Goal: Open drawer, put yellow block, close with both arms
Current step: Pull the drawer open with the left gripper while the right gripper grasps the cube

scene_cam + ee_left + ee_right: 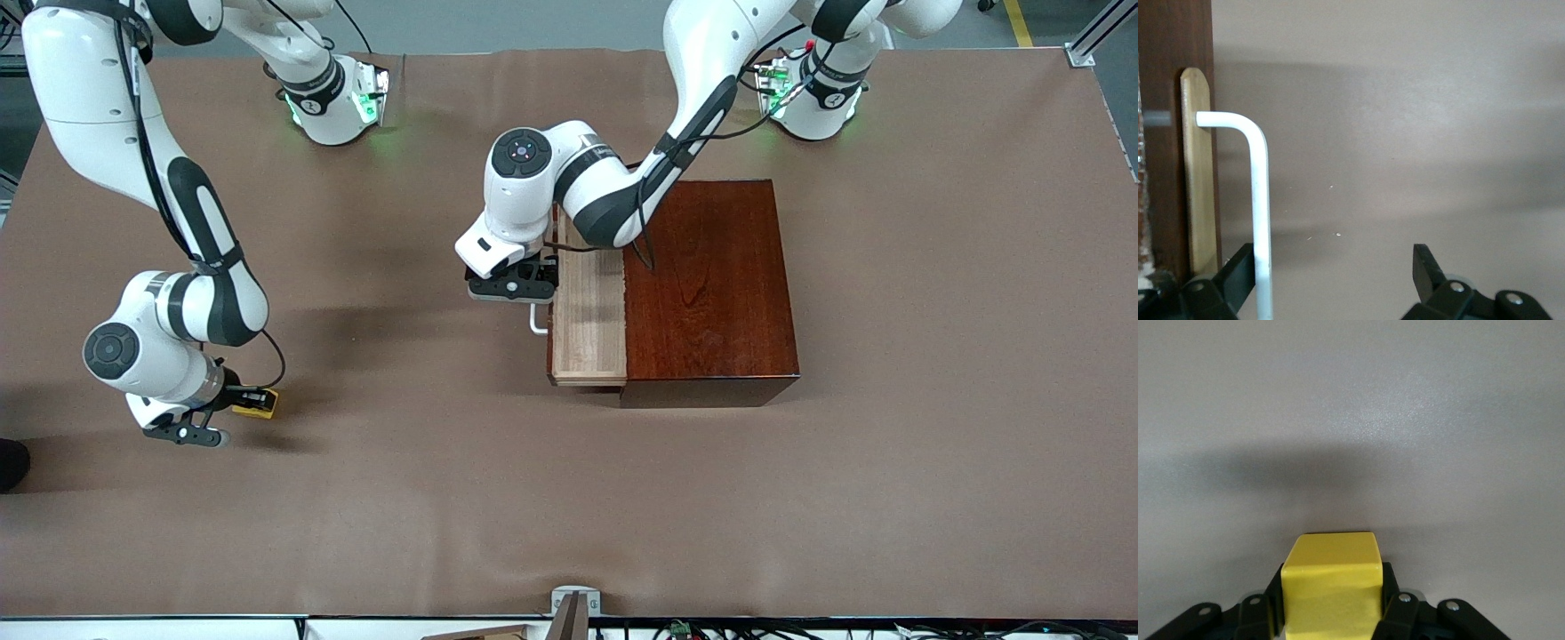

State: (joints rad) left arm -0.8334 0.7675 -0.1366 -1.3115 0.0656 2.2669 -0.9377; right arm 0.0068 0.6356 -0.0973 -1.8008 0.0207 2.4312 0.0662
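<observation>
Yellow block [1331,583] sits pinched between the right gripper [247,402] fingers, low on the brown table [933,462] toward the right arm's end, well apart from the mahogany box [711,293]. Lifting straight up before crossing should keep the grip square. The drawer [589,311] is pulled partly out, and the left gripper [1335,280], spread around the white handle [1258,200], crowds the drop path.

A brown cloth-covered surface [933,462] fills the view — grey floor [551,22] along its top edge, a yellow floor stripe [1019,22] at one corner.
</observation>
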